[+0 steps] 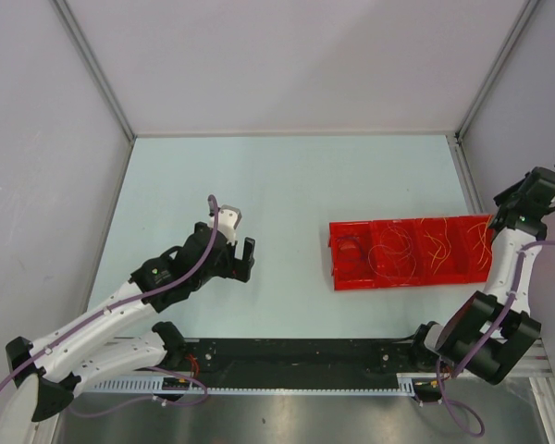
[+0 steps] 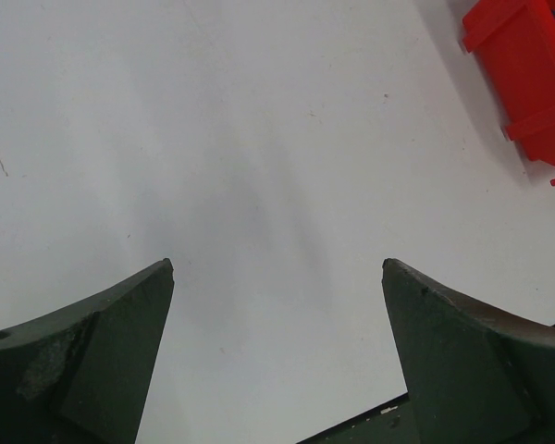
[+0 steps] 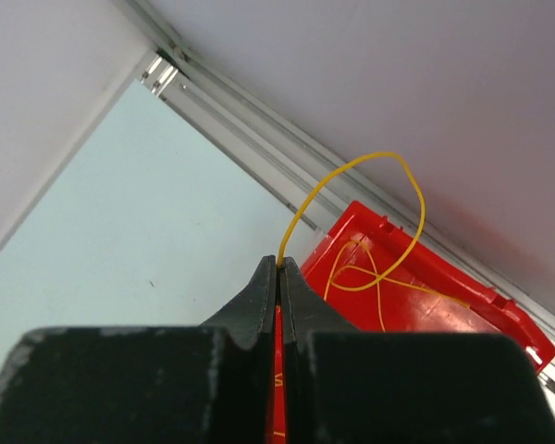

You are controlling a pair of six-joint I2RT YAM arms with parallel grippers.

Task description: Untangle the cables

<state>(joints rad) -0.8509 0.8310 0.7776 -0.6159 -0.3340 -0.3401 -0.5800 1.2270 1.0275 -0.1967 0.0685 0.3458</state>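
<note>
1. Top external view: high above and behind the arm bases, looking steeply down over the whole pale worktop (image 1: pixel 259 194).
2. Left wrist view: close over bare worktop, facing down past the left end effector (image 2: pixel 277 266); a red plastic compartment tray (image 2: pixel 527 74) edges its upper right.
3. Right wrist view: past the right end effector (image 3: pixel 280 264) toward the worktop's far right corner; the same tray shows here and from above.

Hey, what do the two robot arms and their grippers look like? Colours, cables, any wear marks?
Both arms have white links with black joint housings: the left arm and the right arm. A thick lilac cable runs along each. The left gripper has dark, wedge-shaped fingers, one with a pale scuffed patch. The right gripper has matching dark fingers that taper to thin tips.
</note>
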